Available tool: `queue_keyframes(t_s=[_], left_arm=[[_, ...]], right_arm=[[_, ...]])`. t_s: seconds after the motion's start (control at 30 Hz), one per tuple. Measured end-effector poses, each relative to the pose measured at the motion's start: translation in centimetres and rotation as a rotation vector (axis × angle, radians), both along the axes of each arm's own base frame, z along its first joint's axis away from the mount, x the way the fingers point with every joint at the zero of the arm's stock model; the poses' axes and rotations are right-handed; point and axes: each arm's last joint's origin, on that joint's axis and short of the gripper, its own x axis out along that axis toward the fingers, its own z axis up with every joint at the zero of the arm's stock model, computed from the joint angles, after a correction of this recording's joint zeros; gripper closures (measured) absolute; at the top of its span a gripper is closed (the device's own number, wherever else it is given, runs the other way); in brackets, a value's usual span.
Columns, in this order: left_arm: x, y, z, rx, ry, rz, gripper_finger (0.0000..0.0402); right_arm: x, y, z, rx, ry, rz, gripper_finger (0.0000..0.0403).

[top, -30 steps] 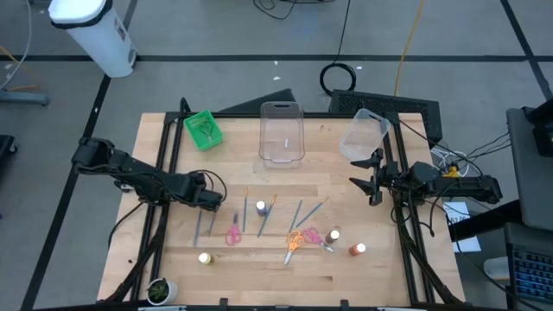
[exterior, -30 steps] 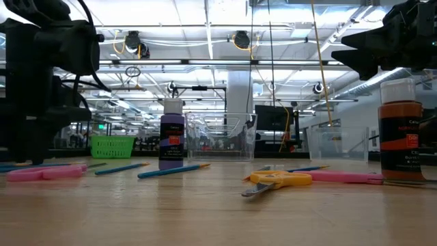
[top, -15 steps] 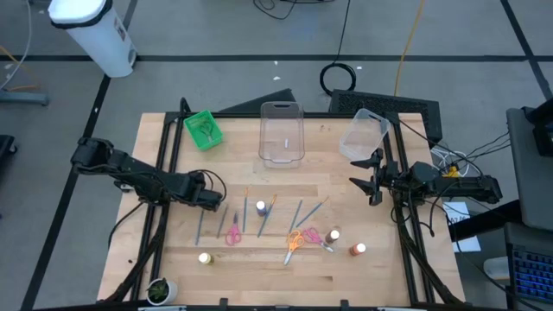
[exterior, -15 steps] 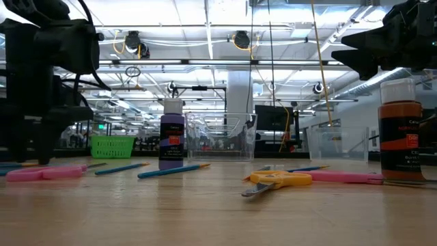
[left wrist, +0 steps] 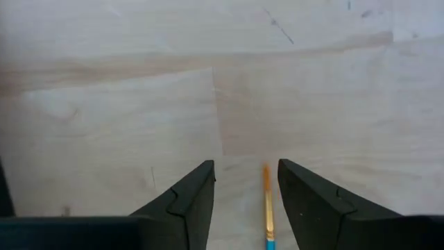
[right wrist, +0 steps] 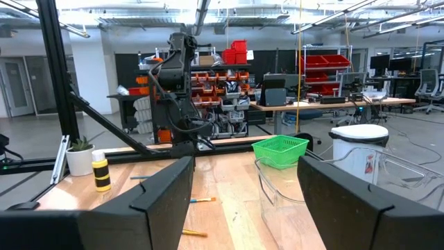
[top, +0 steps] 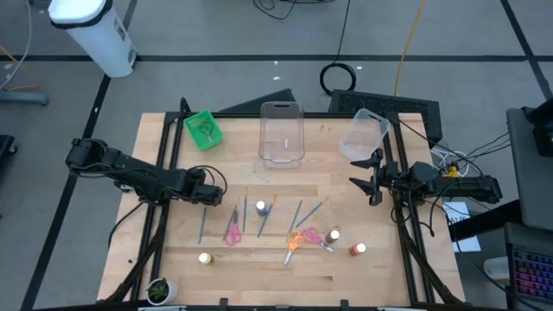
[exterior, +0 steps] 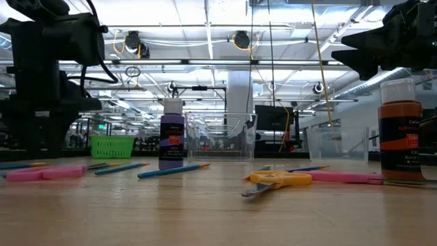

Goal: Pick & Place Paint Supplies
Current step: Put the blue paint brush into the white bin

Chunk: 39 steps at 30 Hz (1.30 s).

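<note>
High view, left end effector (top: 210, 196): left of centre on the bench (top: 363, 276), just above the left-most paintbrush (top: 202, 226); opening can't be judged here.
High view, right end effector (top: 370, 180): right side of the frame, above the bench, fingers spread, holding nothing.
High view, supplies: pink scissors (top: 232, 231), purple bottle (top: 261, 207), orange scissors (top: 295, 242) and orange bottle (top: 355, 250) lie across the lower middle; yellow bottle (top: 205, 257) at lower left.
High view, containers: green bin (top: 202, 130) upper left, clear tub (top: 282, 132) upper centre.
Low view: purple bottle (exterior: 171, 135) upright left of centre, orange scissors (exterior: 276, 181) flat in the middle, orange bottle (exterior: 401, 130) at right edge.
Left wrist view: fingers (left wrist: 186, 201) apart, an orange-tipped brush (left wrist: 267, 208) lying between them on the bench, not clamped.
Right wrist view: fingers (right wrist: 159, 191) wide apart, nothing between; green bin (right wrist: 280, 151) at centre.
</note>
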Motion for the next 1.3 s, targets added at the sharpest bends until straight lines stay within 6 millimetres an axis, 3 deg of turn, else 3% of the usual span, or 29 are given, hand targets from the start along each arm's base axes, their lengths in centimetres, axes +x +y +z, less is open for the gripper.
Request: queue_keyframes(t_s=[0.23,0.5,0.67,0.87,1.13,1.3], left_arm=[[0.5,-0.5,-0.5,-0.021,-0.003,-0.048,0.0239],[0.9,-0.6,-1.6,-0.027,0.069,-0.043,0.0272],[0.9,-0.7,-1.6,-0.045,0.072,-0.011,0.0312],[0.9,-0.7,-1.7,-0.054,0.068,0.042,0.0391],[1.2,-0.5,-1.6,-0.011,0.027,0.02,0.0397],[2.0,0.0,0.6,0.088,-0.038,-0.034,0.0399]], right_arm=[[0.0,0.0,0.0,0.0,0.0,0.0,0.0151],[0.0,0.0,-0.1,0.0,0.016,0.0,0.0151],[0.0,0.0,-0.1,0.0,0.016,0.0,0.0151],[0.0,0.0,-0.2,0.0,0.016,0.0,0.0151],[0.0,0.0,-0.1,0.0,0.016,0.0,0.0151],[0.0,0.0,-0.1,0.0,0.015,0.0,0.0151]])
